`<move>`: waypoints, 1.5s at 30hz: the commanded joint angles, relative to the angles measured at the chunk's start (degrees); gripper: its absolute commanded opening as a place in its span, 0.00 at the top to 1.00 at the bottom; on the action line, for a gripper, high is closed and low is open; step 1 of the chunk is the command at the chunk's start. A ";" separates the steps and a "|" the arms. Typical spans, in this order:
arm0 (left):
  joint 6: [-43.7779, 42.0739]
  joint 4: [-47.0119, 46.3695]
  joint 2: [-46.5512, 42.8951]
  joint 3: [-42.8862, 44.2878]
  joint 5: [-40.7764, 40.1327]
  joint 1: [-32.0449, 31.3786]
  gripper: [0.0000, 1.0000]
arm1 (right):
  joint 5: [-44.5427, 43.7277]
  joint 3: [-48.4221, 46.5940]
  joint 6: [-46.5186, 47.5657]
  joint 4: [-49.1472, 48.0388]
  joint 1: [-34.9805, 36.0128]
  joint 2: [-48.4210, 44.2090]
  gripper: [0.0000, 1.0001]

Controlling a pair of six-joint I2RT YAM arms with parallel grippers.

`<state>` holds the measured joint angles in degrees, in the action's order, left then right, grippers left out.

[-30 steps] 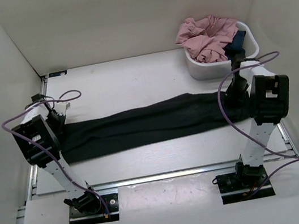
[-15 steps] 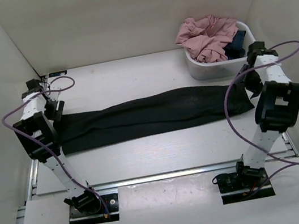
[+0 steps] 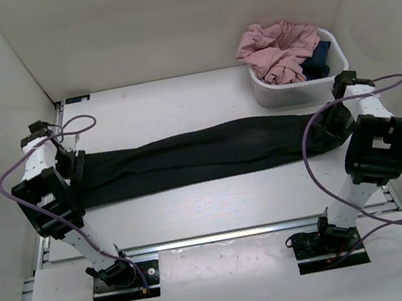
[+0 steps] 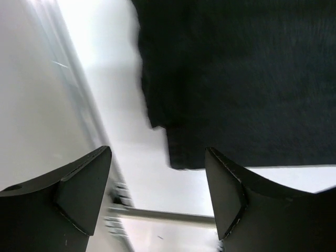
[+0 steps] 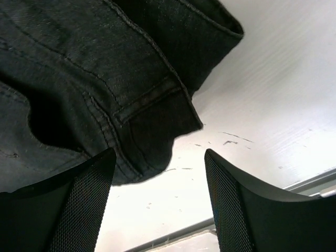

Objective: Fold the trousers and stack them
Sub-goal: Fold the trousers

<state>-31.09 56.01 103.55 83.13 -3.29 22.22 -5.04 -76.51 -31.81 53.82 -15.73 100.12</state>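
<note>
The black trousers [image 3: 209, 153] lie stretched flat across the table from left to right, folded lengthwise into one long band. My left gripper [image 3: 70, 163] hovers open above the leg-hem end [image 4: 236, 79], and nothing sits between its fingers [image 4: 84, 184]. My right gripper [image 3: 333, 122] hovers open above the waistband end [image 5: 105, 79], where a seam and belt loop show. Its mesh-faced fingers [image 5: 236, 199] hold nothing. In both wrist views the cloth edge lies just ahead of the jaws, with bare white table beneath them.
A white bin [image 3: 272, 92] stands at the back right, just behind the right arm. It holds a pink garment [image 3: 277, 49] and a small dark blue garment [image 3: 317, 61]. White walls close in on the left, right and back. A metal rail [image 3: 223, 235] runs along the near table edge.
Both grippers were shut on the trousers' ends a second ago and have opened and let go. Both wrists lifted off the ends, and the trousers now lie flatter and slightly further back.
</note>
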 commanded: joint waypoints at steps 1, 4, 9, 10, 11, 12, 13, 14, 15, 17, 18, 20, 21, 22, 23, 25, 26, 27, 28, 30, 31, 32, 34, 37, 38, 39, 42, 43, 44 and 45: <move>4.27 1.92 -2.39 -3.41 4.08 0.02 0.18 | 1.96 -0.13 -1.59 -1.79 -0.01 1.66 0.27; 7.08 -0.89 -1.07 -6.05 1.45 1.86 0.18 | 0.12 -0.13 -1.59 -2.41 -0.01 2.54 0.29; 9.03 -4.33 -1.07 -6.67 3.20 5.64 0.18 | -1.99 -0.13 -1.59 -3.03 -0.01 4.47 0.34; 9.03 -4.94 -0.37 -6.67 3.20 5.64 0.18 | -1.99 -0.13 -1.59 -3.02 -0.01 4.47 0.34; 9.55 -4.94 -0.36 -7.45 3.20 5.64 0.18 | -1.99 0.39 -1.59 -3.02 -0.01 4.47 0.34; 9.56 -5.64 0.85 -8.59 3.20 5.64 0.18 | -1.99 0.40 -1.59 -3.02 -0.01 4.47 0.35; 9.56 -6.34 1.39 -8.60 4.25 5.64 0.18 | -1.99 1.01 -2.19 -3.02 -0.01 4.47 0.37; 9.56 -6.35 2.18 -9.21 5.30 5.64 0.18 | -1.99 1.01 -2.20 -3.54 -0.01 5.00 0.37; 9.56 -6.35 3.84 -9.22 6.01 5.64 0.18 | -2.52 1.01 -2.20 -3.55 -0.01 5.00 0.39; 9.56 -6.35 5.34 -9.22 8.63 5.64 0.22 | -3.30 0.40 -2.20 -3.55 -0.01 5.61 0.44; 9.56 -6.87 5.87 -8.61 9.61 5.64 0.27 | -3.31 -0.39 -2.20 -3.03 -0.01 5.62 0.45; 8.94 -6.88 5.88 -8.60 11.89 5.64 0.56 | -3.31 -1.01 -2.20 -2.50 -0.01 6.14 0.52; 8.94 -6.88 6.40 -8.60 11.90 5.64 0.67 | -3.31 -1.01 -2.20 -2.49 -0.01 6.14 0.55; 8.94 -6.88 6.40 -8.60 11.90 5.64 0.78 | -3.31 -1.53 -2.20 -1.89 -0.01 6.14 0.66; 8.25 -6.88 6.40 -8.60 11.90 5.64 0.86 | -3.92 -1.54 -2.20 -1.88 -0.01 6.14 0.72; 7.37 -6.26 5.88 -8.60 11.38 5.64 0.86 | -3.93 -1.54 -2.20 -0.48 -0.01 4.92 0.88; 6.49 -6.26 5.88 -9.21 10.85 5.64 0.86 | -4.71 -2.58 -1.68 -0.47 -0.01 4.91 0.92; 5.96 -6.26 5.09 -9.22 10.15 6.17 0.86 | -5.50 -3.11 -1.67 0.22 -0.01 4.04 0.97; 5.95 -5.65 4.39 -9.22 9.62 6.17 0.86 | -6.03 -3.90 -0.98 0.93 -0.01 2.82 1.00; 4.21 -5.04 3.86 -7.82 8.57 7.48 0.86 | -7.35 -7.31 -0.27 1.46 -0.01 1.75 1.00; 4.20 -3.73 3.86 -5.55 8.56 7.49 0.86 | -8.83 -8.99 0.43 2.42 -0.01 1.75 1.00; 3.50 -3.02 3.86 -4.22 7.87 8.19 0.86 | -9.63 -11.01 0.96 3.12 -0.01 1.75 1.00; 2.62 -1.52 3.86 0.07 5.85 8.71 0.86 | -11.04 -17.25 2.45 4.44 -0.01 1.75 1.00; 0.59 0.68 5.17 4.82 3.82 8.72 0.86 | -13.07 -20.43 4.03 5.59 -0.01 1.75 1.00; -0.45 1.29 6.13 5.72 3.82 8.72 0.86 | -13.07 -20.43 4.04 5.59 -0.01 1.75 1.00; -0.98 2.78 6.75 6.68 3.12 8.72 0.86 | -13.07 -19.91 4.56 5.59 -0.01 1.75 1.00; -1.68 4.45 8.60 8.01 3.11 8.72 0.83 | -9.91 -16.75 4.57 4.19 -0.01 1.75 1.00; -2.21 5.59 9.47 7.23 4.24 8.72 0.55 | -9.12 -15.87 4.57 3.31 -0.01 1.75 1.00; -2.22 6.21 10.70 5.91 4.26 8.72 0.42 | -8.42 -14.99 5.09 2.52 -0.01 1.75 1.00; -2.22 6.22 11.23 5.03 5.21 8.72 0.37 | -7.37 -12.81 5.09 2.52 -0.01 2.27 1.00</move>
<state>-31.35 59.86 112.62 89.60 3.57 29.91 -11.38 -92.12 -28.82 57.34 -14.90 102.67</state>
